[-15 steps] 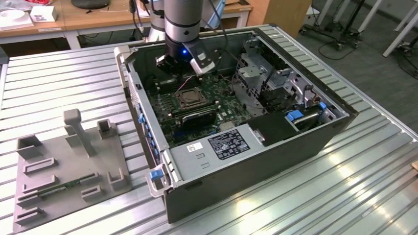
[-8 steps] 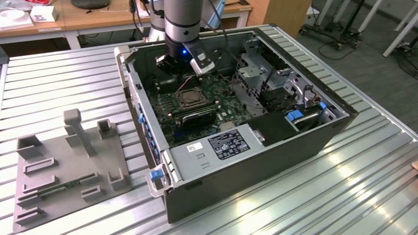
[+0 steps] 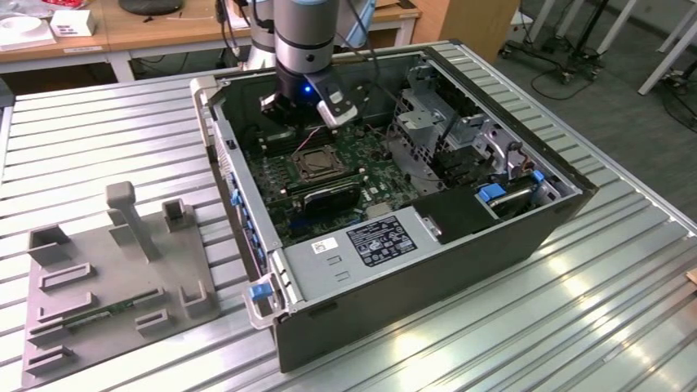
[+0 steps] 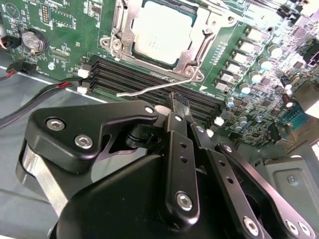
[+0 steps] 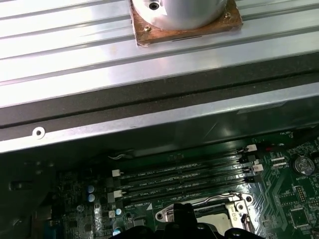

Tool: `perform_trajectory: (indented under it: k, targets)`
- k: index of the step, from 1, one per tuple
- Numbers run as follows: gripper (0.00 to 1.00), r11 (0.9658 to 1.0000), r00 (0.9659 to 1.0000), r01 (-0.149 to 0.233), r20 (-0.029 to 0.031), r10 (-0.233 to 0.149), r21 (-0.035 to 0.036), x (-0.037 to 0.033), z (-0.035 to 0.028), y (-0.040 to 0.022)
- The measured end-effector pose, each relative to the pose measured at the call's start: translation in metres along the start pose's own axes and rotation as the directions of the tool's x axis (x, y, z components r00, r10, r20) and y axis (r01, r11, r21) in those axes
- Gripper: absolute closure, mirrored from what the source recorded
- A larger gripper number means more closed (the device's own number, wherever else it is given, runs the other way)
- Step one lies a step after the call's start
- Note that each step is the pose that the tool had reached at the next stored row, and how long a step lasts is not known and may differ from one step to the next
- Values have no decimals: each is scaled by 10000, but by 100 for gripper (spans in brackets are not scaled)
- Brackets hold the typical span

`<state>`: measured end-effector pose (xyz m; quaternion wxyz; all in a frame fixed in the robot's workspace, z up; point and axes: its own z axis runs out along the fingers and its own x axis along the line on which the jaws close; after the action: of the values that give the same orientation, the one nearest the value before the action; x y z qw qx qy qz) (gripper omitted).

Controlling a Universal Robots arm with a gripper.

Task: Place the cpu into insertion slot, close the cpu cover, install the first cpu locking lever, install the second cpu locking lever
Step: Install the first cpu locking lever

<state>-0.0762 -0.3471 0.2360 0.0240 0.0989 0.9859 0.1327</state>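
The cpu (image 4: 162, 31), a pale square chip, lies in the insertion slot (image 3: 317, 164) on the green board. The silver cpu cover (image 4: 124, 36) lies flat over it and frames its face. One thin wire locking lever (image 4: 149, 87) stands free, slanting over the black memory slots just outside the socket. Part of another lever (image 4: 219, 7) shows at the socket's far side. My gripper (image 4: 177, 102) hovers over the memory slots beside the socket, shut and holding nothing, its tip close to the free lever. The socket corner (image 5: 209, 211) also shows past my gripper (image 5: 184, 215) in the first wrist view.
The open computer case (image 3: 544, 220) lies on a ribbed metal table, its walls close around the arm. Red and black cables (image 4: 30, 89) run beside the board. A drive cage (image 3: 436, 122) and blue clips stand at the exterior view's right. A grey fixture plate (image 3: 109, 278) sits left of the case.
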Motion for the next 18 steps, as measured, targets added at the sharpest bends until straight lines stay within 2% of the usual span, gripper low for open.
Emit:
perform_trajectory:
  k: [4, 18]
  targets:
    - [90, 9999, 10000, -58, -10, 57, -123, -2, 23, -6]
    - [90, 9997, 9999, -105, -21, 105, -226, -39, 62, -8]
